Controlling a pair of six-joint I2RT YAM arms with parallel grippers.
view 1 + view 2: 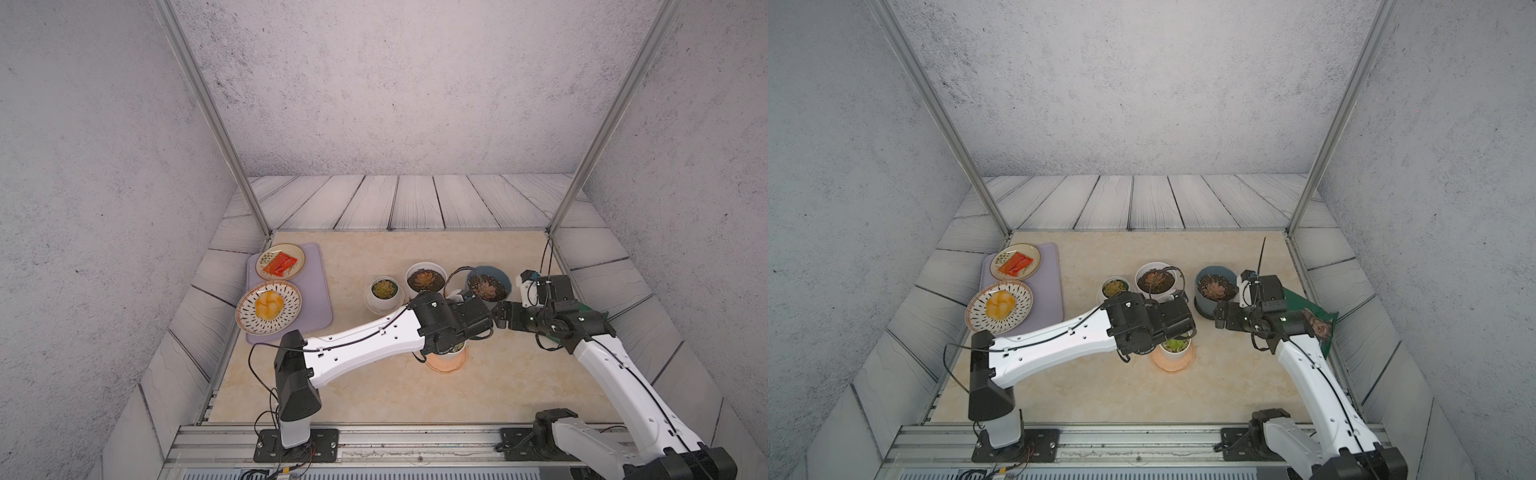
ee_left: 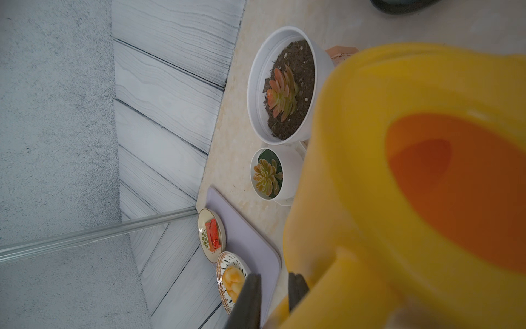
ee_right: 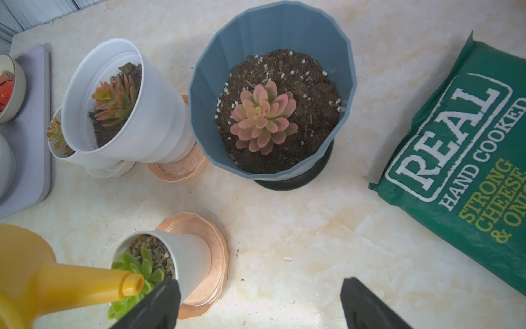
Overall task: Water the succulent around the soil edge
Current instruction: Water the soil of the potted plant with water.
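My left gripper point(image 2: 273, 282) is shut on the handle of a yellow watering can point(image 2: 412, 171), which fills much of the left wrist view. The can's spout tip point(image 3: 132, 286) hangs over a green succulent point(image 3: 136, 270) in a small white pot point(image 3: 185, 253) topped with pebbles, on a peach saucer point(image 3: 217, 256). No water stream shows. In the top left view the left arm covers most of that pot point(image 1: 1175, 347). My right gripper point(image 3: 260, 284) is open and empty high above the table, near the blue pot.
Behind stand a blue pot point(image 3: 256, 34) with a pink succulent, a large white pot point(image 3: 153, 119) with an orange-green one, and a smaller white pot point(image 1: 384, 291). A green crisp bag point(image 3: 469, 142) lies at the right. A lavender tray point(image 1: 316, 286) with two plates sits at the left.
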